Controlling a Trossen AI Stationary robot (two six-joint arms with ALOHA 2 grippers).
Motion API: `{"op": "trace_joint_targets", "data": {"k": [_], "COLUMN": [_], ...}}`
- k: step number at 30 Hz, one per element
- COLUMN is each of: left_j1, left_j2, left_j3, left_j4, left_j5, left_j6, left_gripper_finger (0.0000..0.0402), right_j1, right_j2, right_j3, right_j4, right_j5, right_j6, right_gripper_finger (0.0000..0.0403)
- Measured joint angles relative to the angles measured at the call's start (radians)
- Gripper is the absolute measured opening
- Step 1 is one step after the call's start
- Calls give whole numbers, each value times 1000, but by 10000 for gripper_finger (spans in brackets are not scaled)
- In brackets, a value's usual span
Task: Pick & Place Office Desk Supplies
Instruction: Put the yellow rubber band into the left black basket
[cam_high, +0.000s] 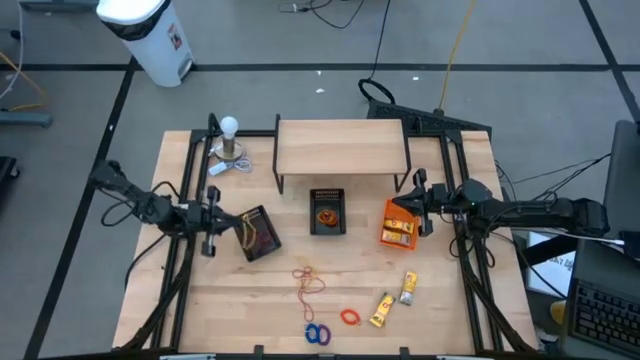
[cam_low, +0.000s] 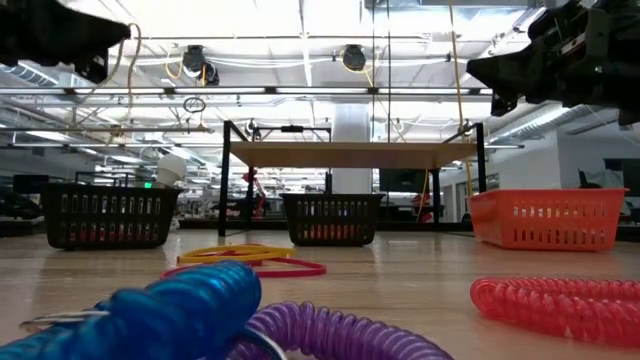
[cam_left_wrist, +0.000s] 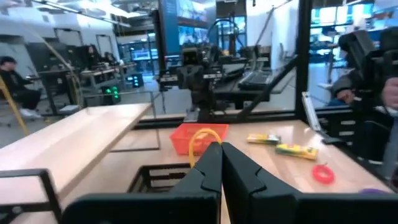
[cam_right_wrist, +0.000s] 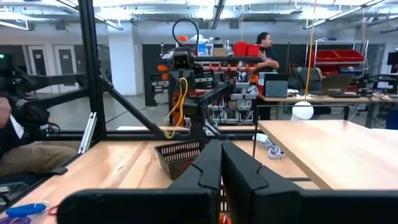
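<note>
Wooden tabletop (cam_high: 250, 295) in an open lab, with a raised wooden shelf (cam_high: 340, 147) at the far side serving as the reference landmark.

Bins: a centre black mesh bin (cam_high: 328, 212) sits just in front of the shelf and holds red and orange bands. A left black mesh bin (cam_high: 257, 233) lies off the shelf's left front corner, tilted, with a few bands inside. An orange bin (cam_high: 399, 223) stands off the shelf's right front corner and holds yellow packets.

Grippers: the left gripper (cam_high: 211, 222) hangs just beside the left black mesh bin, on the side away from the shelf. Its fingers are pressed together on a thin yellow rubber band (cam_left_wrist: 203, 138), which loops up from the tips in the left wrist view. The right gripper (cam_high: 427, 203) hangs at the orange bin, fingers closed, nothing visibly held.

Items outstanding, all well in front of the shelf near the table's front edge: a tangle of tan and red bands (cam_high: 309, 281), blue rings (cam_high: 317, 334), an orange ring (cam_high: 349, 317), and two yellow packets (cam_high: 395, 298).

Assessment: the task appears partly complete. Some supplies are binned; the held band is not yet released, and the front group awaits collection.
</note>
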Motion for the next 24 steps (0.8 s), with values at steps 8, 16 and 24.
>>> {"op": "trace_joint_targets", "data": {"k": [8,16,24], "left_j1": [28,52,57], "left_j2": [-98,-137,-139], "left_j3": [-12,-12,-31], "left_j4": [90,-90,-95], "left_j5": [-21,-15,52], "left_j6": [121,29,-24], "left_gripper_finger": [0,0,0], "right_j1": [-2,-4,-67], "right_j2": [6,25,59], "right_j3": [0,0,24], "right_j4": [59,60,149], "right_j5": [4,2,1], "right_j6": [-65,-18,-81], "right_gripper_finger": [4,4,4]}}
